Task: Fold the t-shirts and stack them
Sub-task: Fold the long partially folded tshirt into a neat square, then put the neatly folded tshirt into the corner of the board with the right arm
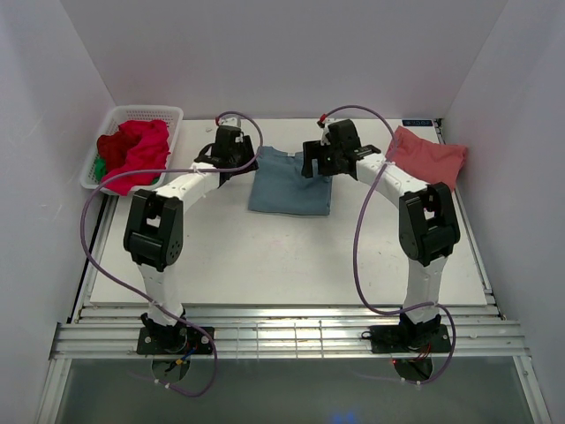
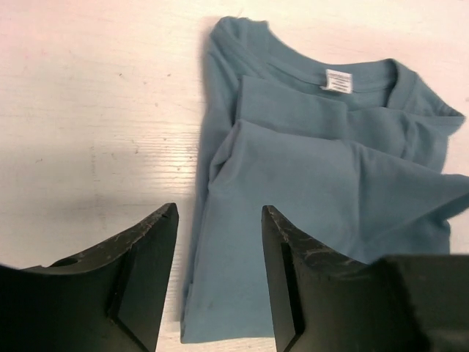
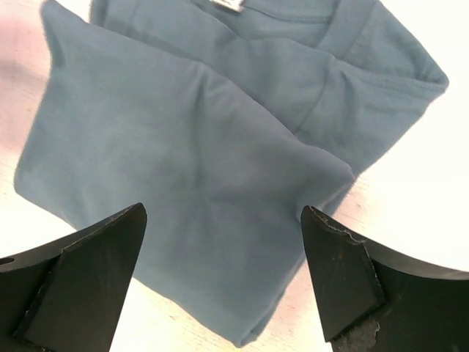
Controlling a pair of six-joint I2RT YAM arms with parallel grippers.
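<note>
A dusty teal-blue t-shirt [image 1: 290, 183] lies folded into a rectangle at the table's back middle. It fills the left wrist view [image 2: 322, 198] and the right wrist view [image 3: 198, 169]. My left gripper [image 1: 237, 163] hovers open and empty at the shirt's left edge [image 2: 219, 213]. My right gripper [image 1: 318, 164] hovers open and empty over the shirt's right top corner [image 3: 223, 213]. A salmon-pink t-shirt [image 1: 428, 157] lies folded at the back right. A red t-shirt [image 1: 134, 150] is bunched in the white basket [image 1: 173, 115], with a bit of green cloth [image 1: 100, 166] under it.
The white lattice basket stands at the back left corner. White walls close in on both sides and the back. A slatted rail [image 1: 291, 336] runs along the table's near edge by the arm bases.
</note>
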